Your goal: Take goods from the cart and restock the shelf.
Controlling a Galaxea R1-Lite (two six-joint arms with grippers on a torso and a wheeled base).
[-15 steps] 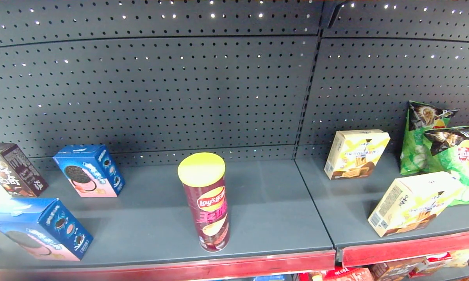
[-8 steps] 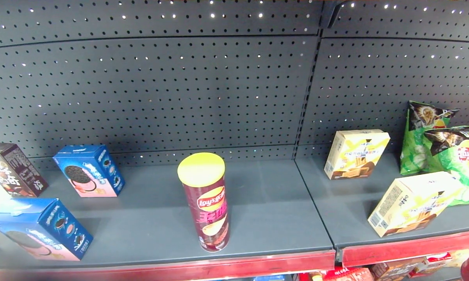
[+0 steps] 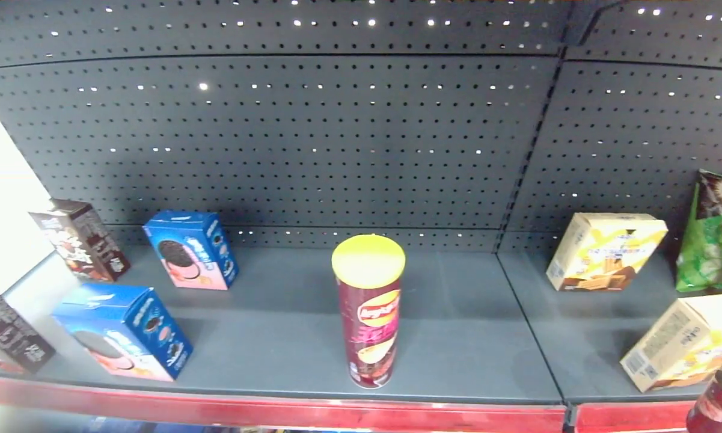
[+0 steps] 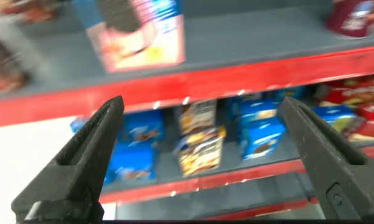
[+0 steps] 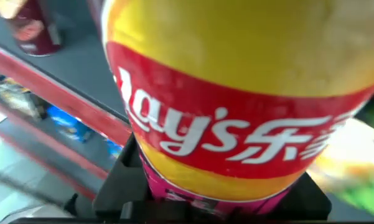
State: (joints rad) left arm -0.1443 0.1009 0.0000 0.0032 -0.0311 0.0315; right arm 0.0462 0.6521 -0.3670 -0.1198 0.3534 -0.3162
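Right tool [image 5: 215,202]: clamped round a chip can [image 5: 236,93], held just off the front edge of the shelf [image 3: 264,343], far right. Not yet placed.
Left tool [image 4: 199,155]: spread wide, empty.
One matching can [image 3: 370,313] already stands on the shelf, with room beside it.
Cans: glossy cylinders; the standing one has a flat yellow lid.
Shelf: matte grey metal, perforated back.

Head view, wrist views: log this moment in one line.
right gripper: shut on maroon chip tube | left gripper: open, empty | grey shelf: yellow-lidded maroon tube upright
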